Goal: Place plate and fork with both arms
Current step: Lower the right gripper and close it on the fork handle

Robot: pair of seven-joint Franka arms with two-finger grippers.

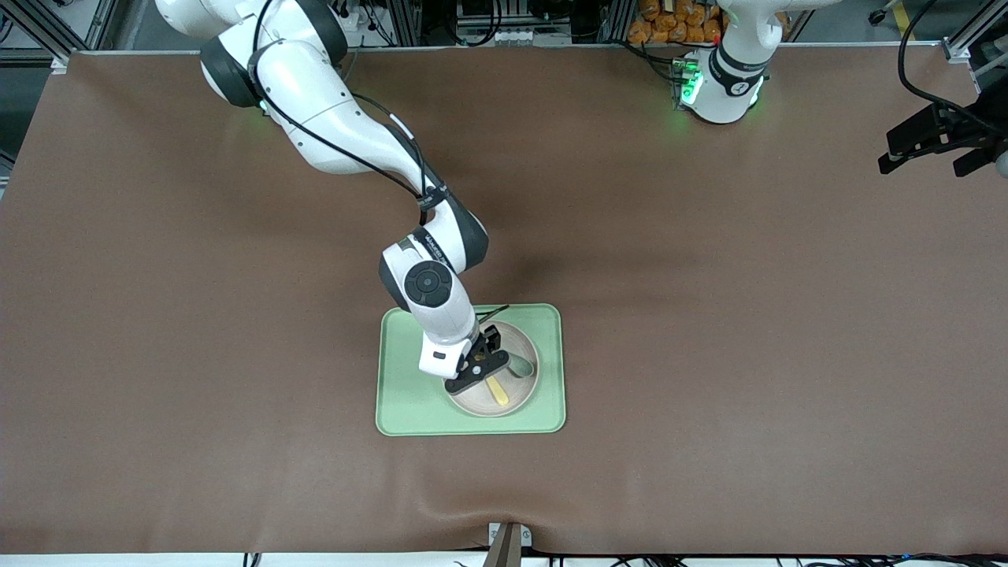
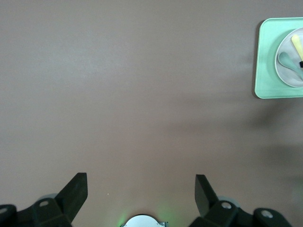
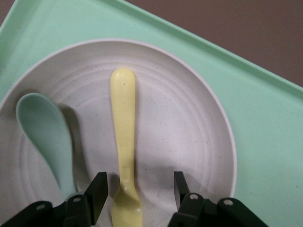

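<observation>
A: Where does everything sit on the tray (image 1: 394, 409)?

B: The plate (image 1: 520, 398) lies on it; the fork (image 1: 497, 390) lies in the plate, handle pointing away from the right gripper (image 1: 478, 365), whose parted fingers straddle its tine end.

A: And the left gripper (image 1: 929, 150)?

B: Waiting well apart, fingers spread.

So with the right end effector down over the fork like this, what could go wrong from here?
1. The right end effector is open astride the fork, near the end that runs out of the wrist view; a grasp there may tilt the fork as it lifts.
2. The spoon lies beside the fork on the plate, near one finger, and could get nudged or pinched.
3. The plate sits loose on the tray and may shift.

The left end effector waits, open, off at its own end.
</observation>
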